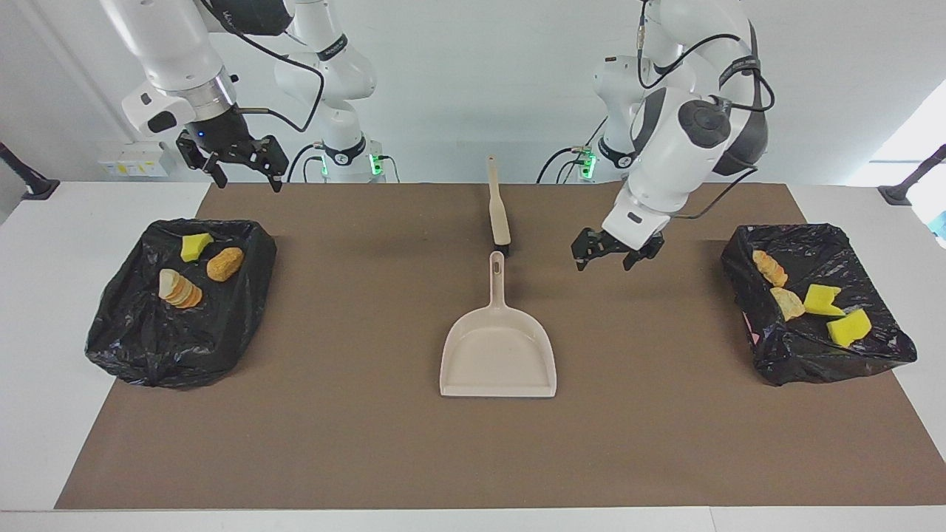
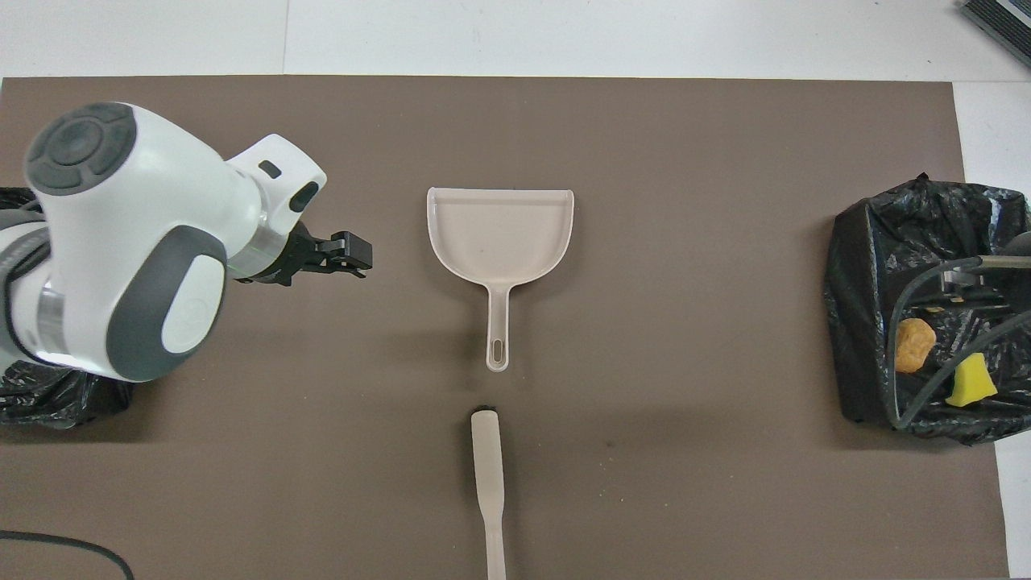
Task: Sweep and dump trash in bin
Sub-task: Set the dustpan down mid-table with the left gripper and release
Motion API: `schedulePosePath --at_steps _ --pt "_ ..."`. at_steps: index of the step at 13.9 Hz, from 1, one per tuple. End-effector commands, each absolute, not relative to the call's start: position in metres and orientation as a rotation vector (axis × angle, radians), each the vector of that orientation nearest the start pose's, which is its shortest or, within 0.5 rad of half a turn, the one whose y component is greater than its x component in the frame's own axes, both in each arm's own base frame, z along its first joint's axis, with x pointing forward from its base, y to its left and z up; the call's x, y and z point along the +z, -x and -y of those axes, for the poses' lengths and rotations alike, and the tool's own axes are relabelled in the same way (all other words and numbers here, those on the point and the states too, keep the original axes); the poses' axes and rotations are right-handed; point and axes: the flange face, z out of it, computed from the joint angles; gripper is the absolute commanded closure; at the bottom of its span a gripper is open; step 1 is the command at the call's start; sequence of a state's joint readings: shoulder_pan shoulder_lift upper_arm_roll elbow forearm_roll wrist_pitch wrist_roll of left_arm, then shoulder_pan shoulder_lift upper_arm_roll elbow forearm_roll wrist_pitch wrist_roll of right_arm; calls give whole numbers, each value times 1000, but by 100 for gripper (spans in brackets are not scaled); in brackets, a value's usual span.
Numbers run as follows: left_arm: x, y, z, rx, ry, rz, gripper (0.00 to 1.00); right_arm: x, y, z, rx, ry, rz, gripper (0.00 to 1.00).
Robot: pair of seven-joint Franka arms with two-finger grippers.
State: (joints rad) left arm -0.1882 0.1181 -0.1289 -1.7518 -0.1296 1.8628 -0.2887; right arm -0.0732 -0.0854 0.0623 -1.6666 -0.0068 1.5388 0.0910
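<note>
With all the trash point(image 1: 802, 298) binned and the dustpan point(image 1: 498, 358) set down, we judge sweeping finished; both end effectors, left point(image 1: 608, 251) and right point(image 1: 235, 164), hang wide and empty, needing only to retreat.

No text, label, brand or number can be read anywhere — none at all.

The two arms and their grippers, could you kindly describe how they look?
Both arms are glossy white with dark grey joint caps, black bands and black cables looped outside. The left gripper and right gripper are black two-finger units on white wrists. Green lights glow at both bases.
</note>
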Motion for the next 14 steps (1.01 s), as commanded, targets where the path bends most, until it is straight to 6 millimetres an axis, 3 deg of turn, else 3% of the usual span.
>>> schedulePosePath --at_steps 1,5,9,11,14 --pt "515 -558 156 100 3263 -43 0 623 -517 6 63 3134 -179 0" --pt "542 -556 103 74 3223 -53 0 624 -517 6 61 3135 -176 0" --pt "568 -556 78 80 3096 -269 0 623 -517 6 63 3134 -179 0" --pt "592 -551 65 130 3059 -343 0 623 -517 6 63 3134 -176 0" --pt "614 -543 41 129 3084 -271 0 623 -517 6 63 3134 -176 0"
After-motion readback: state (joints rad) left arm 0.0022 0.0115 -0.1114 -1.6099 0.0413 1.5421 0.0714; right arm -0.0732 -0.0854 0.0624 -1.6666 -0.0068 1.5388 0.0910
